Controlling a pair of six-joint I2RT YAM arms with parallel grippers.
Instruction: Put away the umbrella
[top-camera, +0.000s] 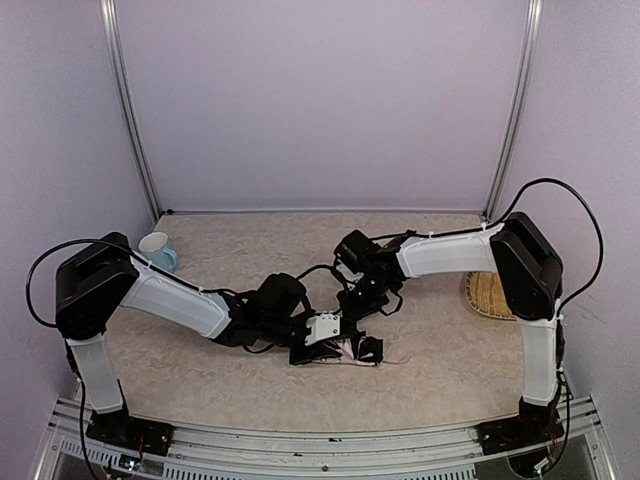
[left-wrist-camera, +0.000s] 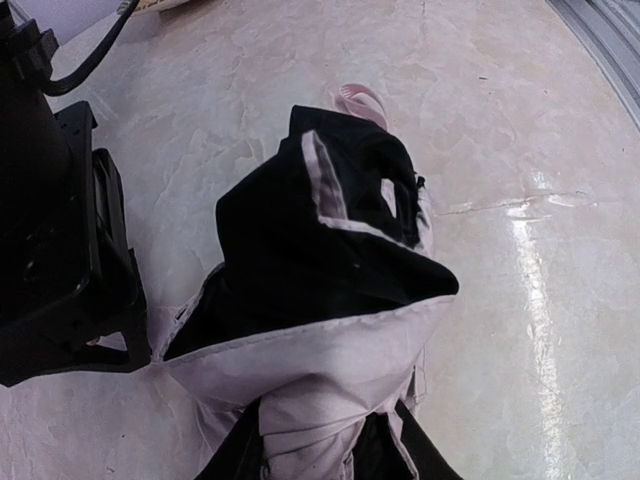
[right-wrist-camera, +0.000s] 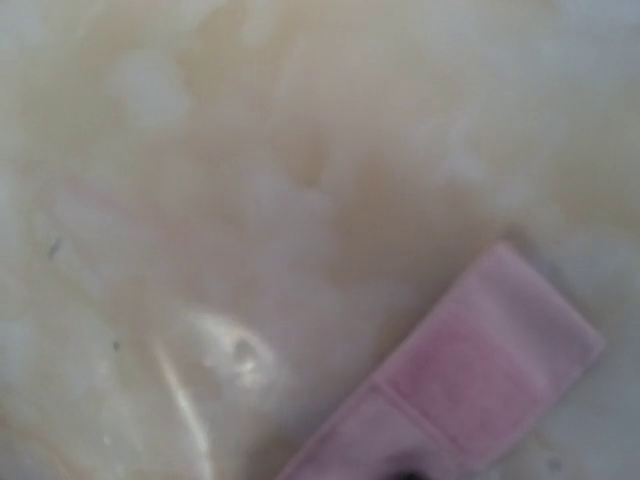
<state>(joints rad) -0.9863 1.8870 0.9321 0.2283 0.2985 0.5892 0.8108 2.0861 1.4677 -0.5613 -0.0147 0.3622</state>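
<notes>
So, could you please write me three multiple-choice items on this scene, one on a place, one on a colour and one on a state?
1. Where does the mug stand?
A. On the left side of the table, beside the left arm.
B. At the near right corner.
C. Between the two arms' bases.

2. What colour is the inner lining of the umbrella?
A. White.
B. Black.
C. Green.

3. What state is the umbrella in?
A. Fully open and upright.
B. Rolled tight and strapped.
C. Collapsed, its fabric loosely bunched.

Answers: 1 A, the top view shows it next to the left arm; 2 B, the left wrist view shows black inside pale pink; 3 C, the fabric sits in loose folds and the strap lies unfastened on the table.
</notes>
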